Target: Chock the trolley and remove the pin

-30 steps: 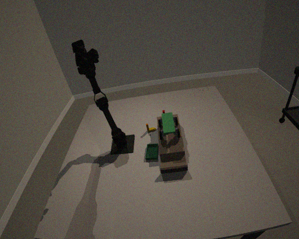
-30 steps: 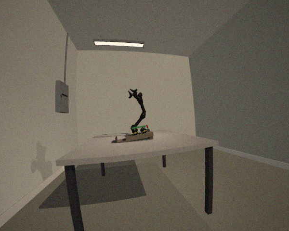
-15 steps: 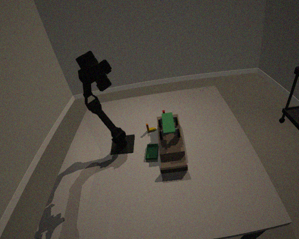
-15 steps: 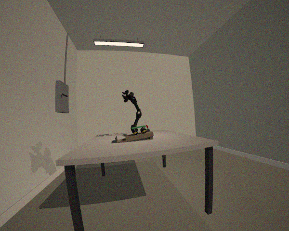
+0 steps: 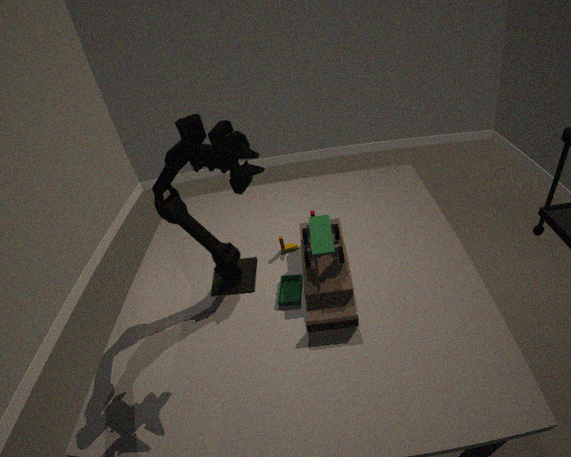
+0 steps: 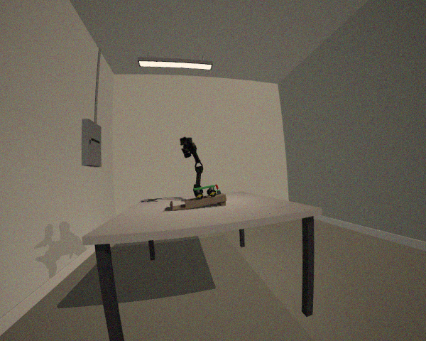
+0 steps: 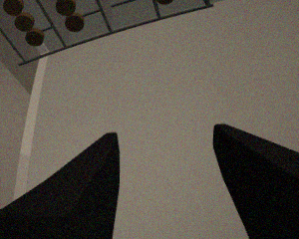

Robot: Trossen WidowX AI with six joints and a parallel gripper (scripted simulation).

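Pale table stands in dim room, between plain walls. Arm is raised high. Gripper is partly open, has nothing between fingers. Trolley stands on ramp; chock lies beside ramp.

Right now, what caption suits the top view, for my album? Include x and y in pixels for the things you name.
Black robot arm raised, pincer [image 5: 260, 162] [image 7: 165, 138] open, beside a green-topped trolley [image 5: 321, 234] [image 6: 205, 187] on a wooden ramp [image 5: 329, 283] [image 6: 206, 202].
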